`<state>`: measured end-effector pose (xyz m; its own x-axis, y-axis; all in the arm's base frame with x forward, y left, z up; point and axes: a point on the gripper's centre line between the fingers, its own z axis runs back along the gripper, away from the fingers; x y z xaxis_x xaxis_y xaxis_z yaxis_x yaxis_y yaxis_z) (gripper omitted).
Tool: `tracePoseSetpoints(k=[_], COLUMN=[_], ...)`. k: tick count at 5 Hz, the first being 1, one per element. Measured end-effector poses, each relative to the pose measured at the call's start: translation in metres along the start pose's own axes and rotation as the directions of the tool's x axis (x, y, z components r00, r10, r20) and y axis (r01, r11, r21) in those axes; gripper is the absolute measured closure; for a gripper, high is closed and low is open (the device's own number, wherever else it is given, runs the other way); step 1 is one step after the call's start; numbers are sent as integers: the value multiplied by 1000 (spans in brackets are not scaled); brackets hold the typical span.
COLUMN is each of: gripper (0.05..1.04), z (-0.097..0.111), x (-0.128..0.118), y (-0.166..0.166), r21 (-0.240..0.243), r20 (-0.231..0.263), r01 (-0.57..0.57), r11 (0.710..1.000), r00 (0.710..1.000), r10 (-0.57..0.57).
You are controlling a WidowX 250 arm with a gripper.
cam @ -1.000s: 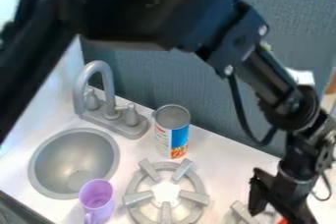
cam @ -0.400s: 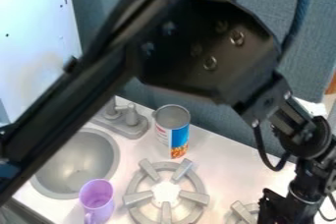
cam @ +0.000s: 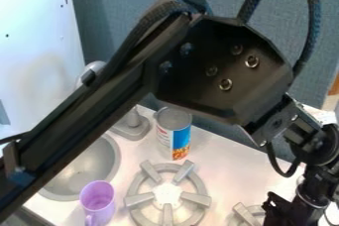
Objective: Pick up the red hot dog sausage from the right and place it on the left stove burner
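My arm bends high above the counter [cam: 225, 143] and slopes down to my end effector [cam: 283, 212], low at the right; whether it is open, closed or gripping, I can't tell. The nearer grey burner [cam: 247, 215] sits just left of it, the other burner [cam: 137, 199] (five-pronged) and purple cup [cam: 98, 196] farther left; the can [cam: 173, 136] stands up-left, near the grey partition [cam: 218, 2] along the counter's back edge.

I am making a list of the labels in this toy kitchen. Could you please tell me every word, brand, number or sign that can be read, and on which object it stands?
Can: marks on the white, blue and orange label, too small to read.
Purple cup: no text that I can make out.
Nothing here can be quoted with certainty.
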<state>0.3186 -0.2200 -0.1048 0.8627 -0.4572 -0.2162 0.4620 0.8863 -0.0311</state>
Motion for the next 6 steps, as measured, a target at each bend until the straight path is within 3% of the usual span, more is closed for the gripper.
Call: tracePoseSetpoints(k=[1,2,3,4,6], gripper=[501,500,501,501,500], z=[7,33,55,55,62], x=[-11,-23,-44,-70,-114], y=[3,8,26,70,139], r21=[28,44,-1,-9,-41], r20=[-15,52,118,86,134], r01=[0,4,-111,-280,-435], r11=[1000,999,994,960,899], r00=[1000,999,987,956,890], r10=[1,-6,110,280,437])
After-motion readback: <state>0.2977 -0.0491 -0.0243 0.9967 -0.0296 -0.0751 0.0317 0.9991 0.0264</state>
